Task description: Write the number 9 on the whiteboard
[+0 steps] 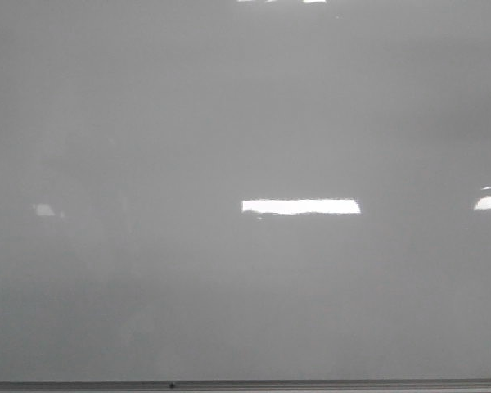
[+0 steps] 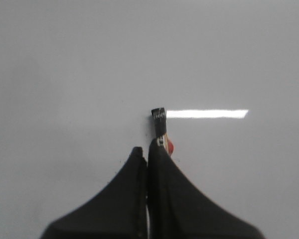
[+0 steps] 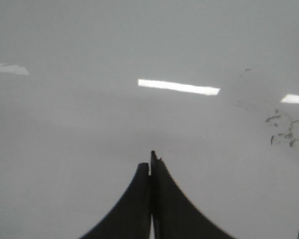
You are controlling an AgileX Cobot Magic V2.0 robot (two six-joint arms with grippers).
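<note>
- Your left tool [image 2: 148,149] is shut and empty, with a marker [image 2: 160,124] beyond it at the whiteboard [image 1: 229,123].
- No number 9 visible.
- Right tool [image 3: 150,164] is pressed together, empty.

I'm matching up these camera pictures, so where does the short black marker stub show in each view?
Front view: not in it.
Left wrist view: the short black marker is beyond the fingertips of the left gripper, not held by it.
Right wrist view: not in it.
Shared landmark: the glossy pale grey whiteboard, in all three.
</note>
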